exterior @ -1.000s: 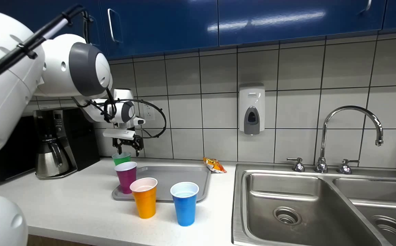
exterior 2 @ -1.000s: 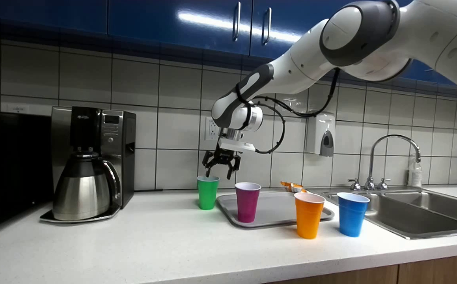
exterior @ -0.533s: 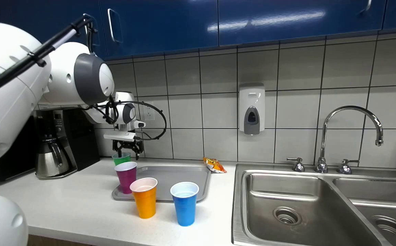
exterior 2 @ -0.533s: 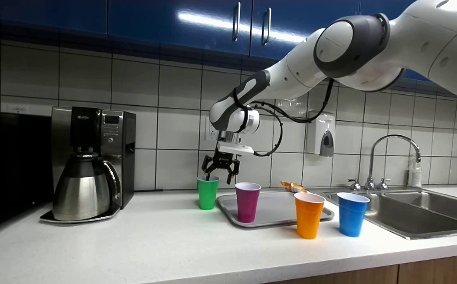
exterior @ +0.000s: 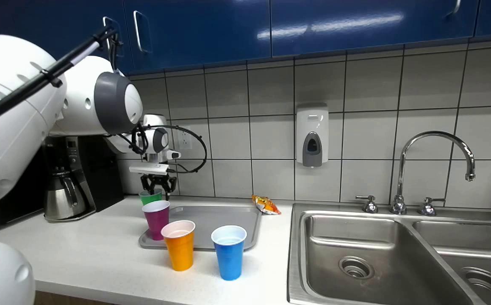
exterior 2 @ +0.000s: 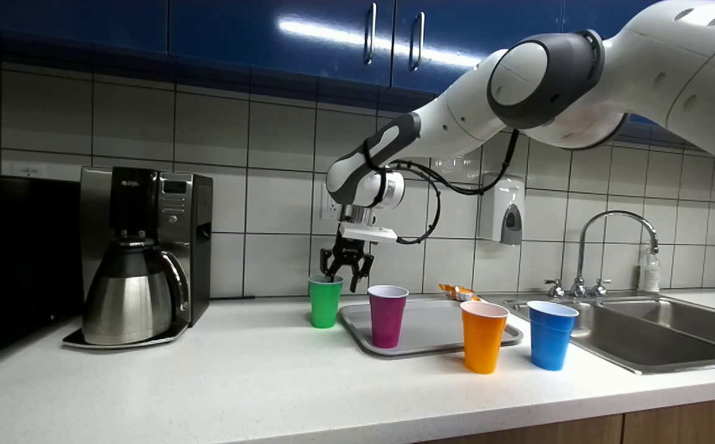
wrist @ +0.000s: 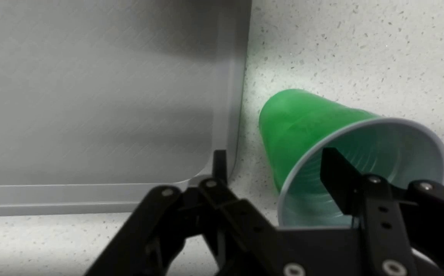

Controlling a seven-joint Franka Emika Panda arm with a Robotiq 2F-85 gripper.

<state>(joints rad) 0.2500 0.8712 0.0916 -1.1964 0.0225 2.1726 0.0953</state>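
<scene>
My gripper [exterior 2: 342,283] hangs pointing down over the green cup [exterior 2: 325,305] and is partly open, not shut on anything. In the wrist view the gripper [wrist: 274,153] has one finger inside the mouth of the green cup [wrist: 294,119]. The other finger is outside the cup, over the corner of the grey tray [wrist: 191,191]. The cup's near rim lies between the fingers, and neither finger clearly touches it. The cup stands upright on the counter beside the tray. In an exterior view the gripper [exterior: 159,195] shows above the green cup [exterior: 150,197], which is part-hidden by the purple cup [exterior: 157,220].
The purple cup [exterior 2: 387,317] stands on the tray [exterior 2: 431,327]. An orange cup [exterior 2: 482,339] and a blue cup [exterior 2: 550,336] stand in front. An orange snack bag [exterior: 266,204] lies by the wall. A coffee maker [exterior 2: 147,259] stands left, a sink [exterior: 355,250] right.
My gripper has moved down over the green cup, bringing one finger into its mouth. Over the last half second the fingers have drawn closer together. The cups and tray have not moved.
</scene>
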